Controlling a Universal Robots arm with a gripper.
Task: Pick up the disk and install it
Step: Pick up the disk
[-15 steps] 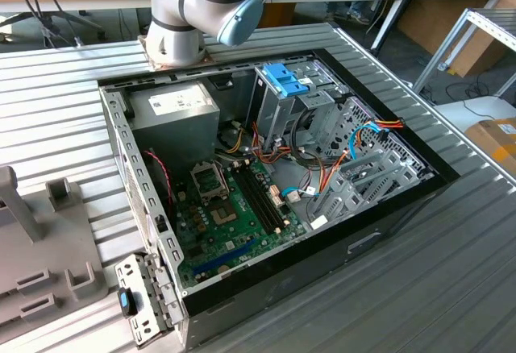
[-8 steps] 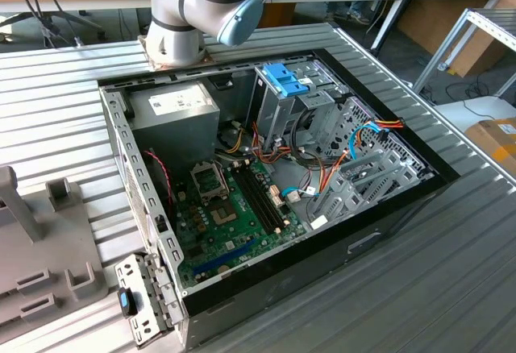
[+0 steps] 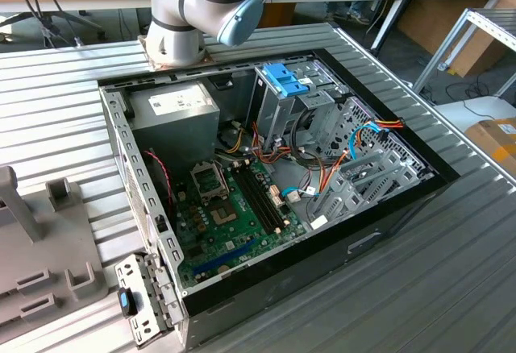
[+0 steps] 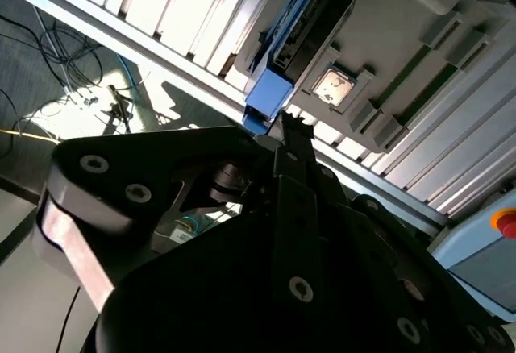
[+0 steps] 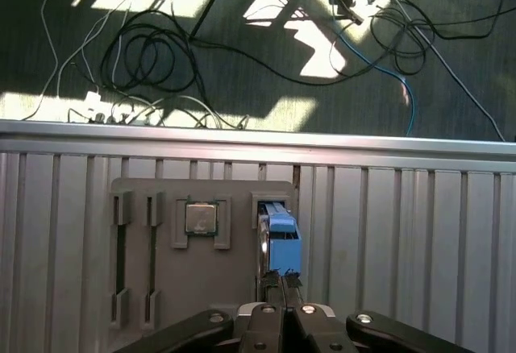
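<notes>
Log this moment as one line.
phase: pick-up | gripper: by disk blue end | disk: on edge in holder slot, beside chip | case: open

Case (image 3: 387, 232): on the table (image 3: 72, 103), in the middle of the exterior view.
Arm base (image 3: 173, 43): on the table, behind the case's far corner, toward the exterior view's left.
Power supply (image 3: 173, 107): in the case, same far corner.
Board (image 3: 234, 216): on the case floor, nearer than the power supply.
Cage (image 3: 278, 103): in the case, far side, toward the exterior view's right of the power supply.
Tray (image 3: 48, 240): on the table, near, at the exterior view's left of the case.
Disk (image 5: 282, 236): in the first wrist view, on edge in a tray slot.
Chip (image 5: 201, 218): in a tray pocket, just beside the disk.
Gripper (image 5: 282, 275): over the tray, just at the disk's end.
Cables (image 5: 153, 55): on the floor, beyond the table edge.
</notes>
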